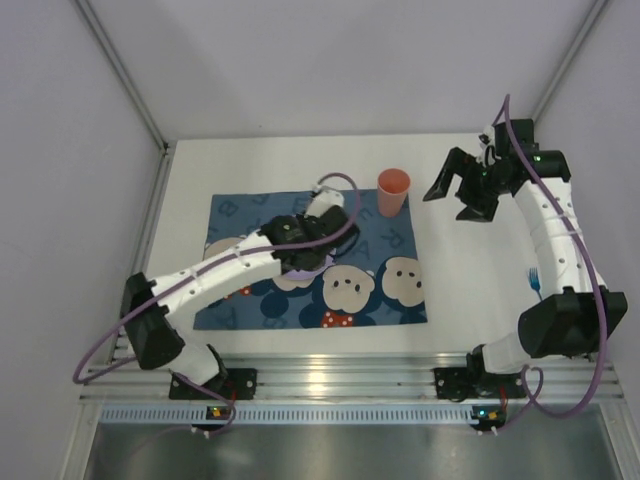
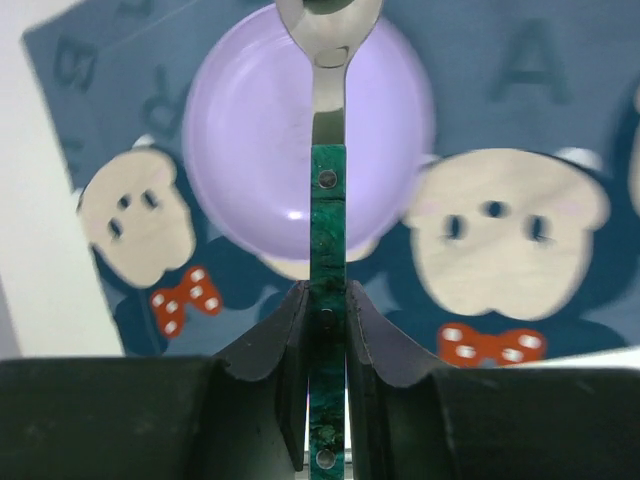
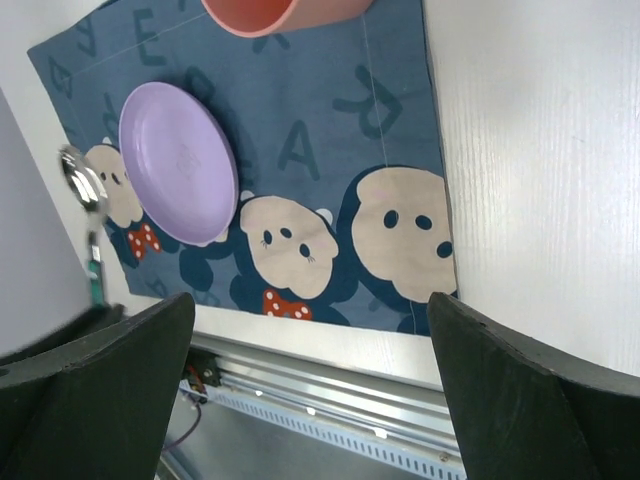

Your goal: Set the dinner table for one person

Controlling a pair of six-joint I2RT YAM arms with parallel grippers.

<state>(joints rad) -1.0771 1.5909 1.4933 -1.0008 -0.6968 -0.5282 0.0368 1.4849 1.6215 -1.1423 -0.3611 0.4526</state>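
Observation:
My left gripper [image 2: 327,300] is shut on the green handle of a metal spoon [image 2: 328,190] and holds it above a purple plate [image 2: 250,140] on the blue mouse-print mat [image 2: 500,120]. In the top view the left gripper [image 1: 322,210] is over the mat's middle and hides the plate. An orange cup [image 1: 393,192] stands at the mat's far right corner. My right gripper [image 1: 460,195] is open and empty above the white dinner table [image 1: 470,270], right of the cup. The right wrist view shows the plate [image 3: 180,165], cup [image 3: 270,12] and spoon [image 3: 85,190].
A blue fork [image 1: 535,281] lies on the table at the right, close to the right arm's lower link. White walls enclose the table on three sides. The aluminium base rail [image 1: 330,380] runs along the near edge.

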